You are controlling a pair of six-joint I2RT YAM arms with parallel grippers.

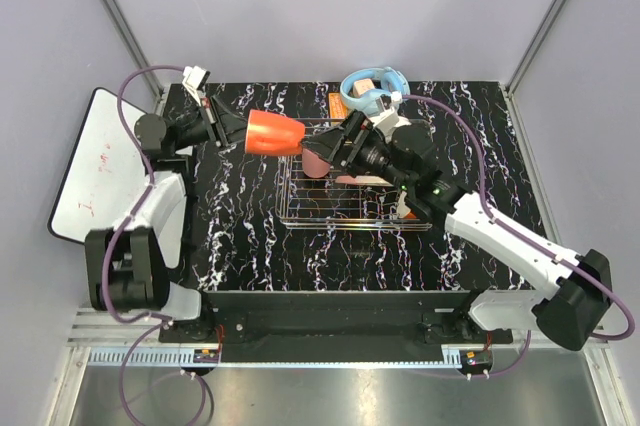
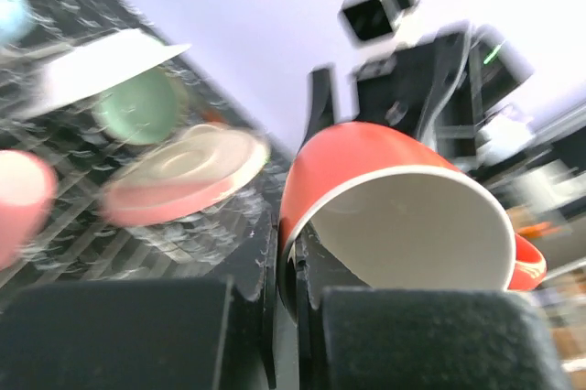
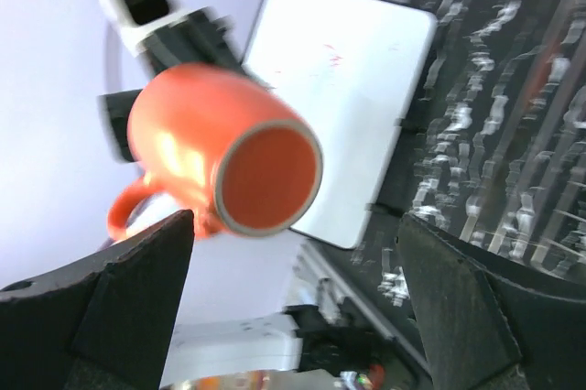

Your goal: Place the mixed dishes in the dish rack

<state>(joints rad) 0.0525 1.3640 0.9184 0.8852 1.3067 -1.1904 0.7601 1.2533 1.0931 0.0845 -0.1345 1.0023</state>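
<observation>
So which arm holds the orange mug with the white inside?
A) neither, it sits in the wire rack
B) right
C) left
C: the left end effector is shut on the rim of the orange mug with the white inside, while the right end effector stands open.

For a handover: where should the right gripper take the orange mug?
Grip the orange mug on its round body near the base, coming from the base end, which faces the open right gripper. The left gripper pinches the rim, and the handle sticks out sideways, so stay clear of both.
</observation>
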